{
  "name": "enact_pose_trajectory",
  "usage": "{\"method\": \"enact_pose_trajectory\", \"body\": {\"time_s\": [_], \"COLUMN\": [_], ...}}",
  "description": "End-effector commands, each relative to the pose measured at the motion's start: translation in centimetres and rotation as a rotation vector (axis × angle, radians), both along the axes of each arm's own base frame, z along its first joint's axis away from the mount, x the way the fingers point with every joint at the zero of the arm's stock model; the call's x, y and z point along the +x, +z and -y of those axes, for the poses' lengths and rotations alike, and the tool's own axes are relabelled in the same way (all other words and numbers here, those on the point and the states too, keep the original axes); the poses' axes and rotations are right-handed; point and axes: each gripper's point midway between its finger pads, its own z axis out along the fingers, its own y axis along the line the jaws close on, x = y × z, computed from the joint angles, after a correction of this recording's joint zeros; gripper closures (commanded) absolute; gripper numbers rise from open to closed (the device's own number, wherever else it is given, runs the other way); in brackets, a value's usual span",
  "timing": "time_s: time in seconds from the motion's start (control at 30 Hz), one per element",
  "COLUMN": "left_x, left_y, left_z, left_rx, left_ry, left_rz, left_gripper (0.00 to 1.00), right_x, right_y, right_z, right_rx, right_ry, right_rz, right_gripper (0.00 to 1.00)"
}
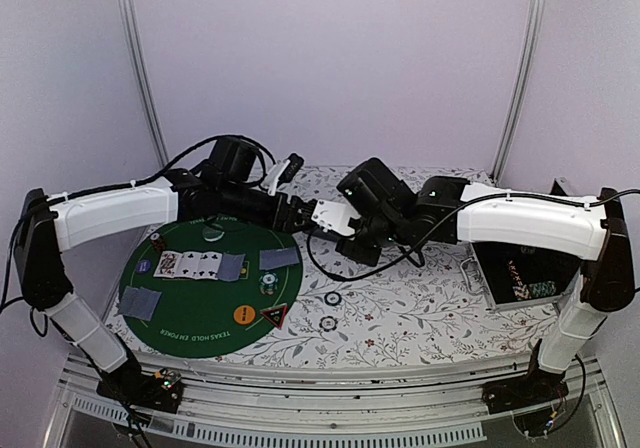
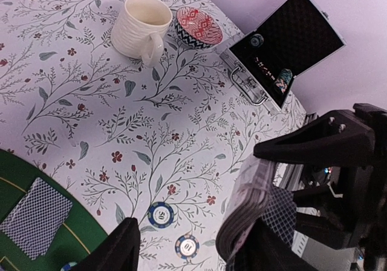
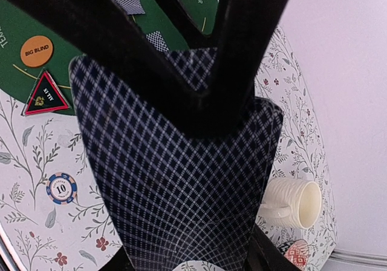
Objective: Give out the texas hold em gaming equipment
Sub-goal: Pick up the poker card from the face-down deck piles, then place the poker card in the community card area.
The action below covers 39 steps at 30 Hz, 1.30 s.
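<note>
My right gripper [image 1: 340, 223] is shut on a bowed deck of grey-blue-backed cards [image 3: 181, 180] held above the table's middle. My left gripper [image 1: 300, 213] faces it with jaws apart. One of its fingers [image 2: 269, 247] lies against the deck's edge [image 2: 248, 204], while the other [image 2: 118, 250] stands well clear. On the green mat [image 1: 190, 328] lie face-up cards [image 1: 200, 264], face-down cards [image 1: 280, 258], a chip stack [image 1: 268, 284], the orange button [image 1: 245, 314], the triangular marker [image 1: 274, 315] and the clear disc [image 1: 212, 233]. Two chips [image 2: 161, 215] [image 2: 187, 246] rest on the floral cloth.
A cream mug [image 2: 142, 23] and a red-patterned dish [image 2: 198, 26] stand at the back of the cloth. An open metal case [image 1: 520, 278] holding chips sits at the right. Both arms meet over the table's middle.
</note>
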Motion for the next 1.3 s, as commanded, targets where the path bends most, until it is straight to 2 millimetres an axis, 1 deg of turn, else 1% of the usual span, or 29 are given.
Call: {"method": "enact_pose_trajectory", "body": {"time_s": [0.0,0.17,0.23,0.27,0.3,0.37,0.4,0.57,0.63,0.73,0.9,1.03,1.1,1.17,1.27], "left_x": [-0.5,-1.4,-1.9,-2.1,-2.2,-2.3,-2.3,-2.4,-2.4,-2.3,-2.6,-2.5,-2.2,-1.5,0.4], "left_y": [0.3,2.1,2.6,2.9,3.1,3.2,3.2,3.3,3.6,4.0,5.6,6.5,7.0,7.4,7.3], "left_z": [-1.2,-0.5,-0.2,0.0,0.1,0.1,0.1,0.1,-0.1,-0.8,-1.8,-3.0,-4.0,-5.6,-9.0], "left_rx": [0.034,-0.032,-0.060,-0.072,-0.080,-0.085,-0.083,-0.081,-0.075,-0.056,-0.066,-0.072,-0.074,-0.077,-0.073], "left_ry": [0.025,-0.037,-0.069,-0.080,-0.088,-0.094,-0.093,-0.102,-0.099,-0.081,-0.064,-0.040,-0.013,0.040,0.188], "left_rz": [0.019,0.035,0.035,0.036,0.035,0.032,0.032,0.030,0.037,0.056,0.087,0.094,0.096,0.089,0.060], "left_gripper": [0.39,0.29,0.28,0.29,0.31,0.39,0.45,0.86,1.00,1.00,1.00,1.00,1.00,1.00,1.00], "right_x": [0.0,0.1,0.1,0.1,0.1,0.1,0.1,0.1,0.2,0.5,0.9,1.8,2.1,2.3,2.5], "right_y": [1.3,1.3,1.4,1.4,1.4,1.4,1.5,1.3,1.2,1.2,0.7,0.3,-0.1,-0.4,-0.9], "right_z": [-0.2,-0.2,-0.2,-0.2,-0.1,-0.1,-0.1,0.0,0.2,0.5,0.9,1.4,1.7,2.1,2.5], "right_rx": [0.033,0.034,0.034,0.034,0.034,0.035,0.034,0.028,0.029,0.037,0.043,0.061,0.071,0.077,0.074], "right_ry": [-0.007,-0.007,-0.007,-0.008,-0.009,-0.008,-0.009,-0.010,-0.014,-0.022,-0.034,-0.056,-0.063,-0.074,-0.089], "right_rz": [0.034,0.035,0.036,0.037,0.037,0.038,0.039,0.040,0.039,0.033,0.021,0.004,-0.006,-0.012,-0.022], "right_gripper": [0.54,0.54,0.54,0.54,0.54,0.54,0.54,0.54,0.54,0.54,0.54,0.54,0.54,0.54,0.54]}}
